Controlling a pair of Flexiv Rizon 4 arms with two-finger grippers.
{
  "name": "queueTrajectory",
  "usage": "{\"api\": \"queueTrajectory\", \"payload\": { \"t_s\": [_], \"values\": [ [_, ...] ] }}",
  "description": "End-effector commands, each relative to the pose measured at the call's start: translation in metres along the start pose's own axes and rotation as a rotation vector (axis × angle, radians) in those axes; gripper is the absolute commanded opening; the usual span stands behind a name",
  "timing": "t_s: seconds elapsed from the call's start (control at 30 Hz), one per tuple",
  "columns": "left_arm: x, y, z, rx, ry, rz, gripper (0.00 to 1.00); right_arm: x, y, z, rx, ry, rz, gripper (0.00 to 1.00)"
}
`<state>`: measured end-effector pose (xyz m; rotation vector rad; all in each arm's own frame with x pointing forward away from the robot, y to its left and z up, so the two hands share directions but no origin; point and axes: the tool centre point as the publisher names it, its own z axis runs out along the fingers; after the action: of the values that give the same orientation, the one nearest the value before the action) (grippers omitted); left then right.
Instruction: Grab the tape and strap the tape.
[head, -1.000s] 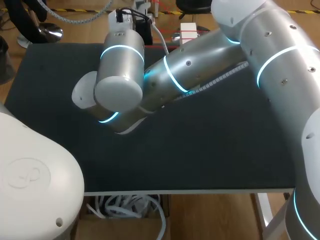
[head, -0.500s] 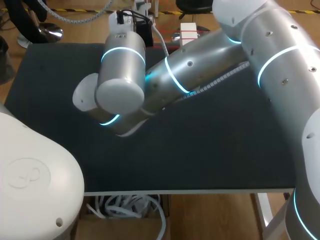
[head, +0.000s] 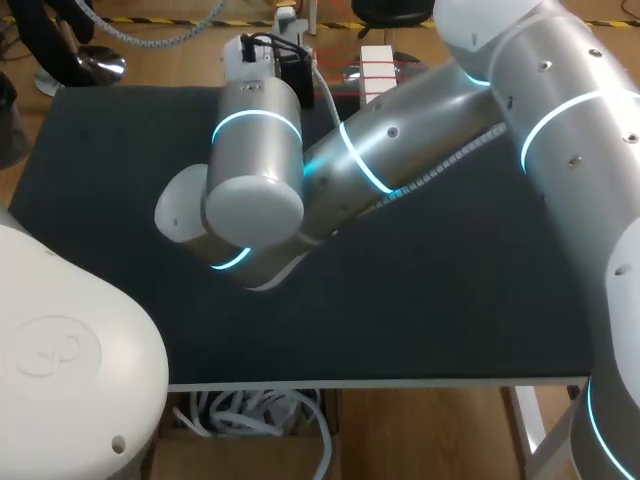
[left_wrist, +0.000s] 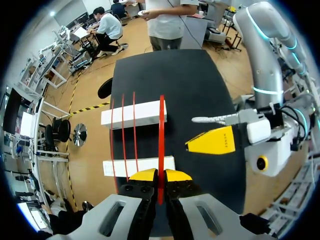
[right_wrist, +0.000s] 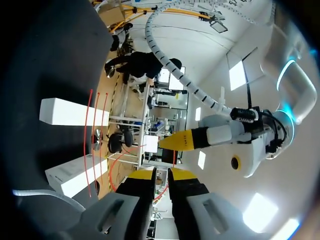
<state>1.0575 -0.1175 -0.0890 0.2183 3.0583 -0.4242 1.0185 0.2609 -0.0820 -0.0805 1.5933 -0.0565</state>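
A thin red tape (left_wrist: 161, 140) is clamped between the yellow-tipped fingers of the left gripper (left_wrist: 160, 175) and is stretched straight ahead of it over two long white rectangular blocks (left_wrist: 134, 114), which are set apart from each other at the edge of the black tabletop (left_wrist: 190, 85); three more red strands (left_wrist: 123, 135) are seen crossing the same blocks beside it. The right gripper (right_wrist: 161, 175) is held near the taut strand, its fingers drawn together with only a narrow slit between them. In the head view the silver right arm (head: 400, 165) is seen stretched across the tabletop towards its far left part.
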Motion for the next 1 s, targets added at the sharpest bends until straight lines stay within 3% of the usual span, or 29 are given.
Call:
{"api": "queueTrajectory", "payload": {
  "t_s": [0.03, 0.6, 0.83, 0.97, 1.0],
  "values": [
    [-0.001, -0.001, -0.001, -0.004, 0.002, -0.001, 0.00, -0.001, -0.019, -0.006, 0.001, -0.003, 0.023, 0.10],
    [-0.001, -0.001, -0.001, -0.004, 0.002, -0.001, 0.00, 0.000, -0.097, 0.002, 0.103, -0.053, 0.128, 0.15],
    [-0.001, -0.001, -0.001, -0.004, 0.002, -0.001, 0.00, 0.002, -0.117, 0.007, 0.125, -0.069, 0.142, 0.07],
    [-0.001, -0.001, -0.001, -0.004, 0.002, -0.001, 0.00, 0.002, -0.127, 0.009, 0.137, -0.083, 0.147, 0.13],
    [-0.001, -0.001, -0.001, -0.004, 0.002, -0.001, 0.00, 0.001, -0.128, 0.008, 0.124, -0.089, 0.152, 0.24]
  ]
}}
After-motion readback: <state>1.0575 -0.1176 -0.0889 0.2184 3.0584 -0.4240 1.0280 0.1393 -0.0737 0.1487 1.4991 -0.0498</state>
